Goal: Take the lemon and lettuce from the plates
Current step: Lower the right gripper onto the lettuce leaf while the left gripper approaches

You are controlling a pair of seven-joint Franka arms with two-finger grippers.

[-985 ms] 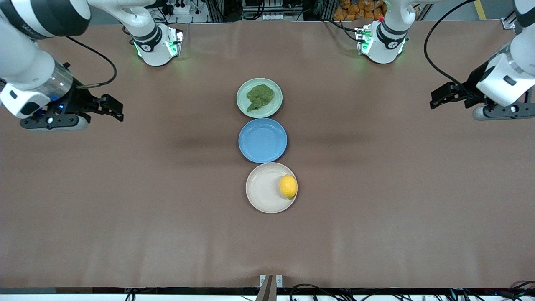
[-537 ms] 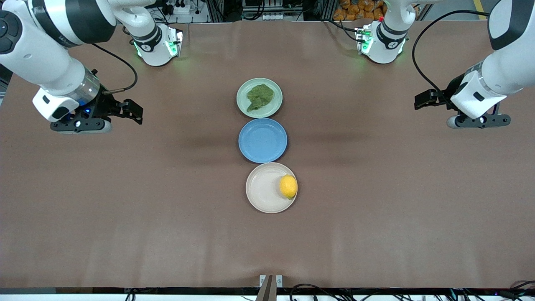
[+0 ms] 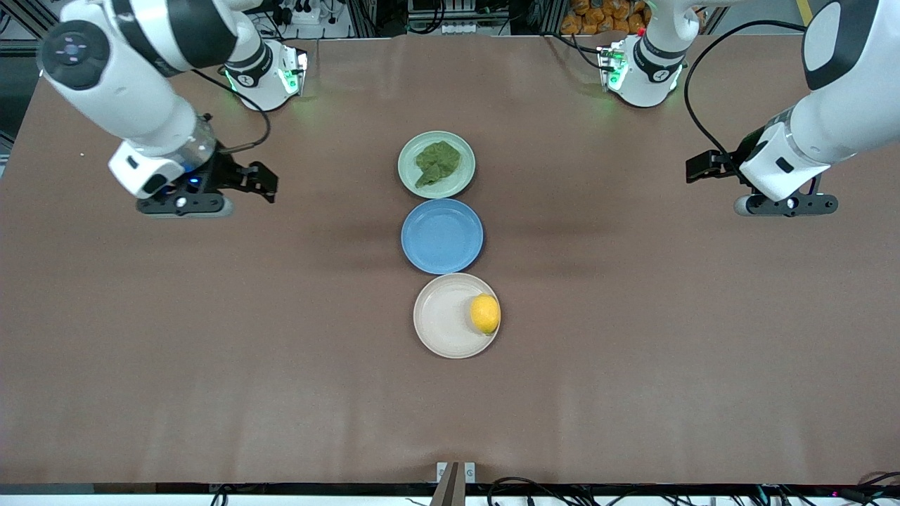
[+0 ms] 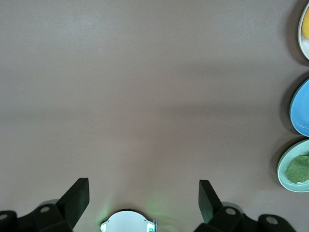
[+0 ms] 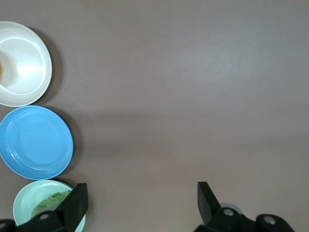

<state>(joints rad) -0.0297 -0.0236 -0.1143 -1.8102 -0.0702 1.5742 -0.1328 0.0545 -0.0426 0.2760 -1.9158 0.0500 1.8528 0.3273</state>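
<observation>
My right gripper (image 3: 261, 181) hangs wide open and empty over bare table (image 3: 211, 337) toward my right arm's end. Level with it at centre, the lettuce (image 3: 437, 161) lies on the pale green plate (image 3: 411, 151); the lemon (image 3: 485, 313) sits on the beige plate (image 3: 439, 320), nearest the front camera. My left gripper (image 3: 699, 169), likewise open and empty, hangs well apart from both.

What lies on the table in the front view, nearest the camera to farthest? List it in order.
beige-white plate holding the lemon → blue plate → pale green plate holding the lettuce
</observation>
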